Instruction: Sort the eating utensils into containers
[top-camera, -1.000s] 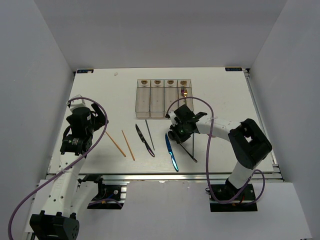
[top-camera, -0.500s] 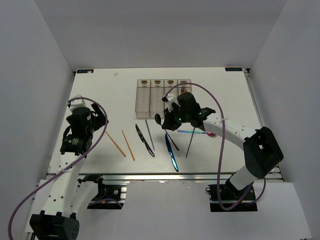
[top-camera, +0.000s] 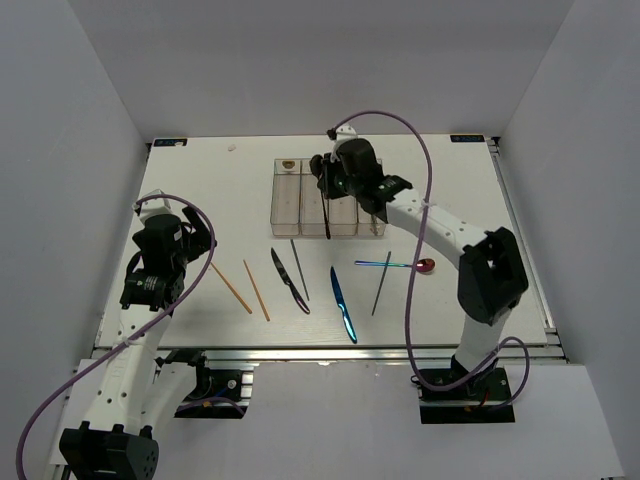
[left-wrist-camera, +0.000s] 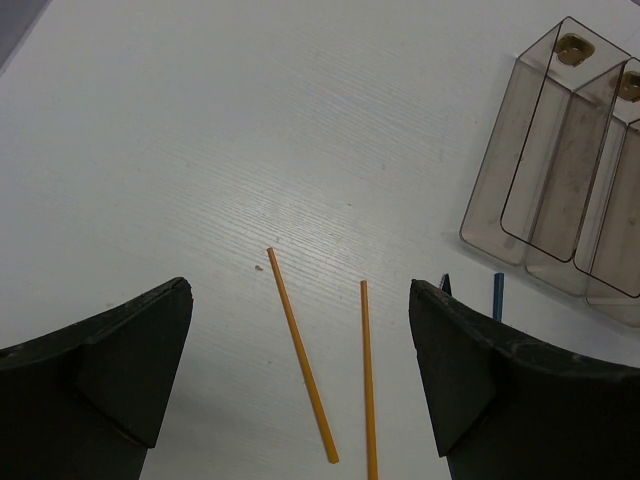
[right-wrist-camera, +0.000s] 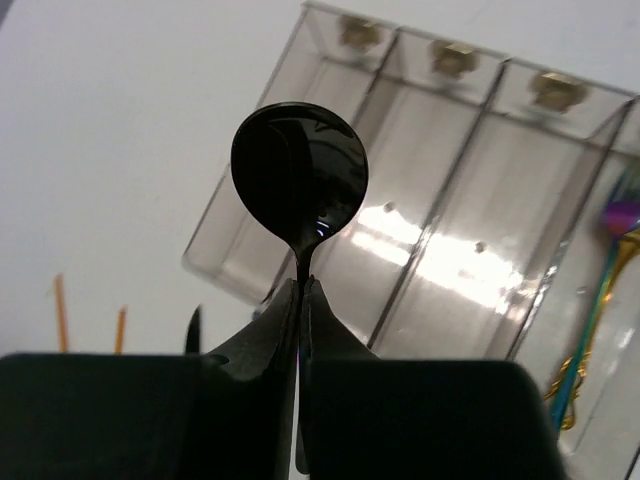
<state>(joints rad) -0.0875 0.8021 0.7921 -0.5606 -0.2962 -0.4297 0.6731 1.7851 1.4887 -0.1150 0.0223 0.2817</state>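
Observation:
My right gripper (top-camera: 330, 188) is shut on a black spoon (right-wrist-camera: 300, 170) at its neck and holds it above the containers (top-camera: 300, 200), four clear bins joined side by side. The spoon's thin handle (top-camera: 327, 222) hangs over the bins' near end. In the right wrist view the bins (right-wrist-camera: 440, 230) lie below the spoon, and gold and iridescent cutlery (right-wrist-camera: 600, 300) lies in the rightmost one. My left gripper (left-wrist-camera: 298, 295) is open and empty above two tan chopsticks (left-wrist-camera: 300, 365).
On the table in front of the bins lie the two chopsticks (top-camera: 243, 289), a black knife (top-camera: 290, 280), a thin dark stick (top-camera: 300, 270), a blue knife (top-camera: 343, 303), another dark stick (top-camera: 381, 283) and a purple spoon with a pink bowl (top-camera: 395, 264).
My right gripper has risen from the table with the black spoon and moved back and left over the bins. The purple pink-bowled spoon is now uncovered. The left arm has not moved.

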